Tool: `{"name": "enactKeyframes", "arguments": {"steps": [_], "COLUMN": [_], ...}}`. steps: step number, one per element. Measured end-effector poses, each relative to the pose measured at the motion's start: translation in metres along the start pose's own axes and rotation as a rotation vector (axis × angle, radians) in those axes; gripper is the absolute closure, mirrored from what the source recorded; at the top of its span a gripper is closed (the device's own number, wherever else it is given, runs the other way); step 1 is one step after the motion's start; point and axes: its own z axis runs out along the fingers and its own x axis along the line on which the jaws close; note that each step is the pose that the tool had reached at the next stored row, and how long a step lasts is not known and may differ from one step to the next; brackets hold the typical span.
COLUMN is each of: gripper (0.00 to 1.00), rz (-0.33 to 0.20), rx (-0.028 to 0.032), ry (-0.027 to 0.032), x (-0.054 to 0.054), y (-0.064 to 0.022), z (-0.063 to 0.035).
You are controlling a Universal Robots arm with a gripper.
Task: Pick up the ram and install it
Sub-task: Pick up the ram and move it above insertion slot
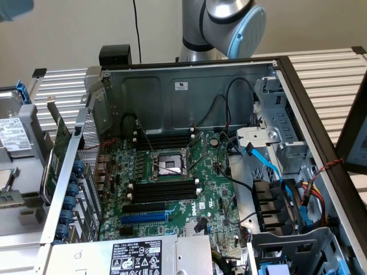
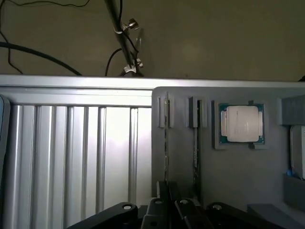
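Nearest, in the wrist view: one gripper (image 2: 166, 192), black fingers (image 2: 157, 206) drawn almost together and pinched on the near end of the ram (image 2: 165, 143). Two sticks counted in the grey tray (image 2: 228, 171), each standing on edge in its own slot, thin edge toward the camera. The ram: the stick farther from the processor (image 2: 241, 124). Second stick (image 2: 195, 143) just beside it, parallel, between it and the processor. Long axis of the ram straight away from the gripper, far end in a notched holder near the tray's far rim. One processor, flat in a square recess, metal lid up. Beside the tray, ribbed aluminium table (image 2: 71, 157). Beyond, the floor with dark cables (image 2: 38, 55).

Exterior view, near to far: one open computer case (image 1: 189, 91), with one motherboard (image 1: 172, 229) lying in it. On the board, one blue slot (image 1: 143, 218) nearest, then black memory slots (image 1: 166, 192), then the socket (image 1: 169, 163), more black slots behind. One arm (image 1: 229, 20) behind the case's back wall.
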Motion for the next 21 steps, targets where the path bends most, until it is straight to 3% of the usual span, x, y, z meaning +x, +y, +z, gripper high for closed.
{"name": "enactKeyframes", "arguments": {"steps": [4,9,15,21], "gripper": [0.87,0.87,0.87,0.87], "rz": [0.002,0.002,0.002,0.002], "rx": [-0.001,-0.0015,-0.0031,-0.0088], "ry": [0.0,-0.0002,-0.0002,0.0], "x": [0.001,0.001,0.0,0.0], "y": [-0.0006,-0.0084,-0.0241,-0.0445], "z": [-0.0182,-0.0412,-0.0695,-0.0964]}}
